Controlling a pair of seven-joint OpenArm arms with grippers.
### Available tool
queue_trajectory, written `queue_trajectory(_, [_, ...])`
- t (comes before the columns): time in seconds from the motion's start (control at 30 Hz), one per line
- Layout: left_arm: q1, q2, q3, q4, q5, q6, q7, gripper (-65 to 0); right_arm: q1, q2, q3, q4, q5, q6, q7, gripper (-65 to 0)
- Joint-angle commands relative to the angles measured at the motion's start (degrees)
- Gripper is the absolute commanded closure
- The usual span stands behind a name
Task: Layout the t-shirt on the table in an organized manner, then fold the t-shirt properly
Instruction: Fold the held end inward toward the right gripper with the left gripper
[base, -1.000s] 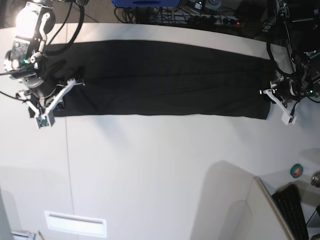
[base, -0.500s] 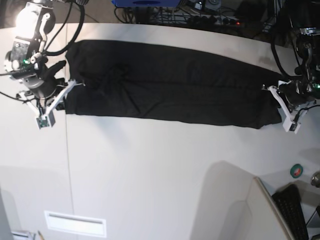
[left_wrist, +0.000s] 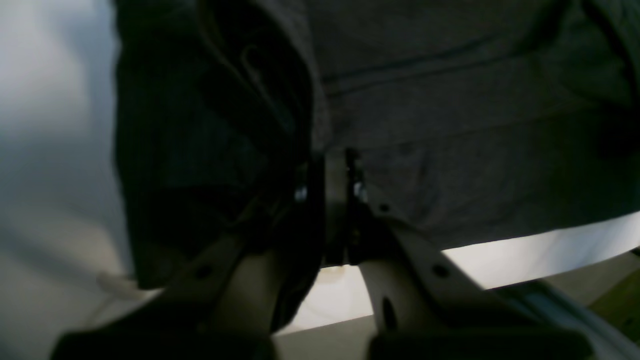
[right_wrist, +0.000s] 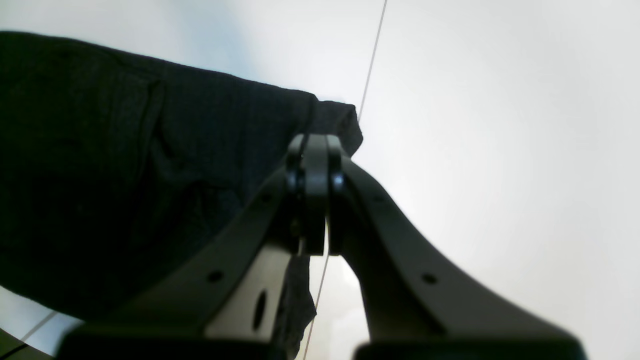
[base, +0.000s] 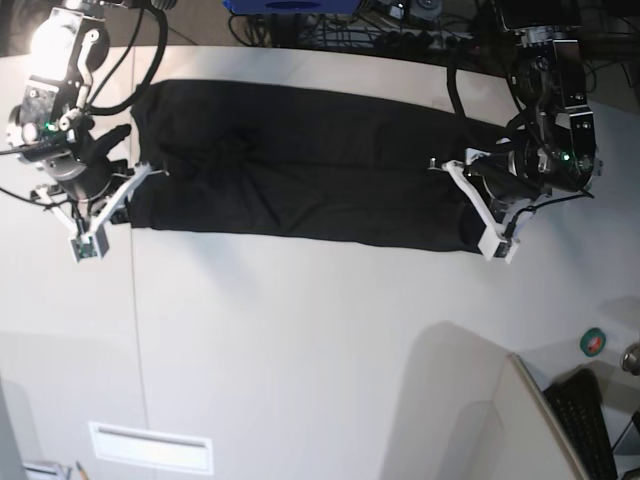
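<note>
Risk of slack bunching mid-span: t-shirt (base: 300, 180), a long black band across far side of table (base: 320, 340), pinched at one end by left gripper (base: 478, 205), other end free, cloth sagging, creasing or slipping out if ends crowd closer.

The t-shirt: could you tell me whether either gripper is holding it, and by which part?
Only the left gripper holds the t-shirt, by one end's edge.
</note>
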Motion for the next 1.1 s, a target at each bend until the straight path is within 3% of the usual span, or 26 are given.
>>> queue_trajectory(0.0, [-0.8,0.4,1.1,0.9,-0.7,0.7,-0.7,0.0,0.6,0.2,0.2,0.9,0.5,-0.1,1.2,0.0])
queue_trajectory(0.13, [-1.0,2.1,5.2,0.9,-0.8,2.9,-0.8,0.0,0.6,0.2,0.2,0.9,0.5,-0.1,1.2,0.0])
queue_trajectory(0.33, [-2.5,4.5,6.5,0.7,-0.7,3.0,-0.8,0.0,0.6,0.2,0.2,0.8,0.5,-0.1,1.2,0.0])
queue_trajectory(1.03, [-4.1,4.6,6.5,-4.1,-1.0,2.9,-0.7,0.0,0.6,0.2,0.2,0.8,0.5,-0.1,1.2,0.0])
queue_trajectory(1.07, [-4.1,4.7,6.5,-4.4,-1.1,2.9,-0.7,-6.3,0.6,0.2,0.2,0.8,0.5,-0.1,1.2,0.0])
